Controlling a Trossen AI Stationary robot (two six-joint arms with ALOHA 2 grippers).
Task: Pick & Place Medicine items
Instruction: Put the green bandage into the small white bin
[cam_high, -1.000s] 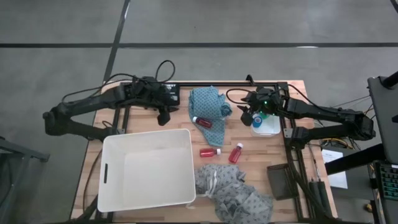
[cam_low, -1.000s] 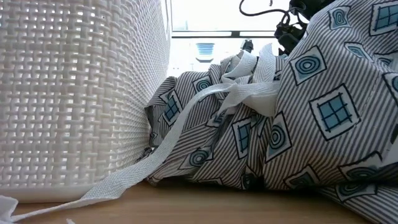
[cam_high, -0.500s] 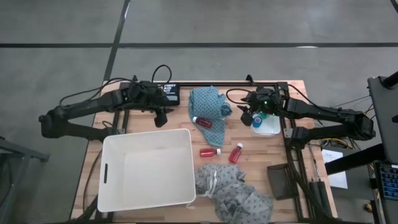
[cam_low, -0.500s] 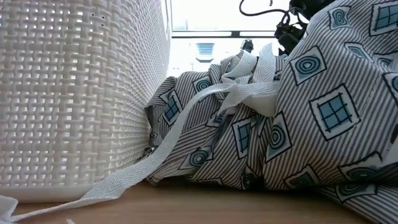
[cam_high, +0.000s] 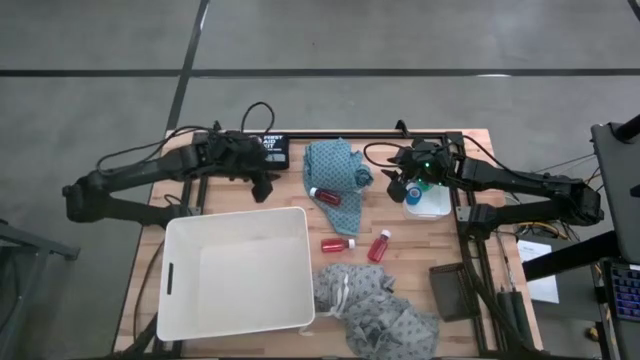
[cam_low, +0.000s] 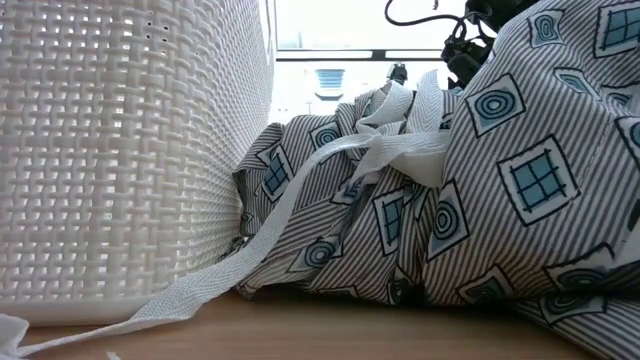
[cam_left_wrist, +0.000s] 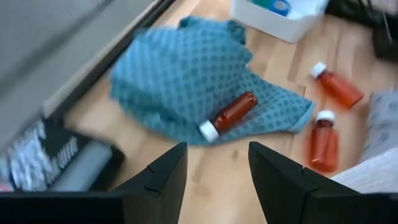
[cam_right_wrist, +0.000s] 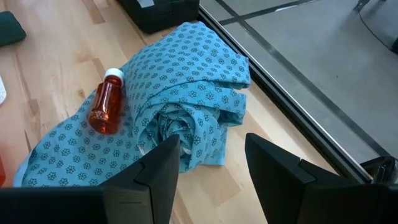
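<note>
From above, the wooden desk (cam_high: 440, 240) carries a white basket (cam_high: 238, 271) on its left half, a teal cloth (cam_high: 337, 172) at the back centre, and a grey patterned cloth (cam_high: 380, 310) at the front. One red bottle (cam_high: 325, 196) lies on the teal cloth; a second red bottle (cam_high: 338, 244) and a third red bottle (cam_high: 379, 246) lie on bare wood between the two cloths, near each other but apart. A small white tray (cam_high: 428, 204) stands at the right, just under the right gripper (cam_high: 399, 187), and holds something blue and teal that is too small to make out.

The left gripper (cam_high: 264, 186) hangs over the back of the desk, just behind the basket's far edge.

The left wrist view shows what the overhead view cannot: its jaws stand apart with nothing between them, and all three bottles show white caps. The right wrist view shows its own jaws parted and empty too, above the rolled teal cloth.

The low view is blocked by the basket's woven wall and the grey cloth with its white ties (cam_low: 330, 190); no bottles show there.
</note>
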